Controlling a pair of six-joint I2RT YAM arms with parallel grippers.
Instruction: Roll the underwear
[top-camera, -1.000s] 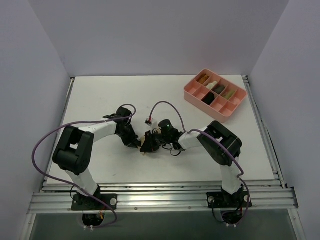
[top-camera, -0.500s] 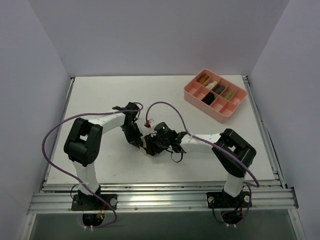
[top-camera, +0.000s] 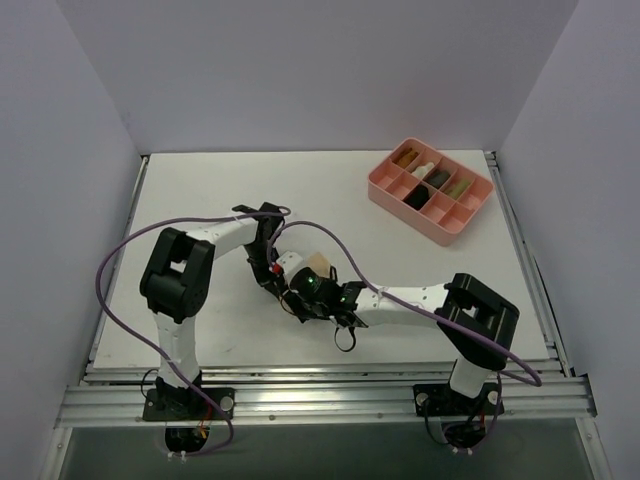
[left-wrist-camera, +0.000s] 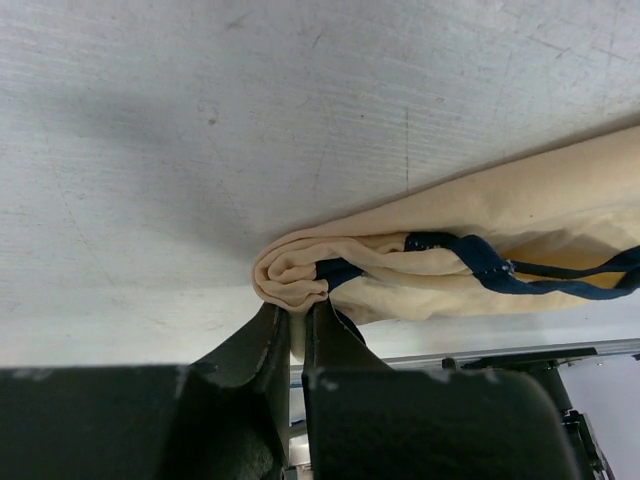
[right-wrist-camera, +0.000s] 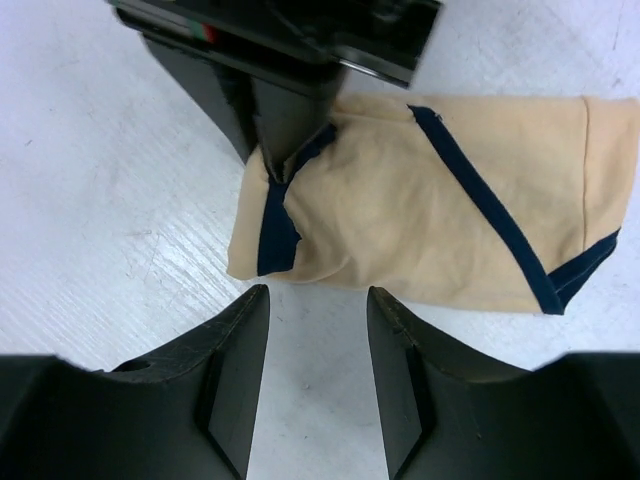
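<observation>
The underwear (right-wrist-camera: 400, 200) is a tan cloth with dark trim, lying on the white table and folded into a flat band. One end is bunched into a small roll (left-wrist-camera: 290, 275). My left gripper (left-wrist-camera: 297, 310) is shut on that rolled end; in the right wrist view it (right-wrist-camera: 272, 165) comes in from the top and pinches the cloth's corner. My right gripper (right-wrist-camera: 318, 295) is open, its fingers just short of the cloth's near edge, touching nothing. From above, the underwear (top-camera: 318, 263) shows as a tan patch just behind the right gripper (top-camera: 305, 290).
A pink divided tray (top-camera: 412, 217) holding several rolled cloths stands at the back right of the table. White walls close in the table on three sides. Purple cables loop over both arms near the middle.
My right gripper has opened and let go of the underwear. My left gripper has shut on the rolled end. My right gripper shifted a little while the left stayed in place, and the cloth now lies more spread out.
</observation>
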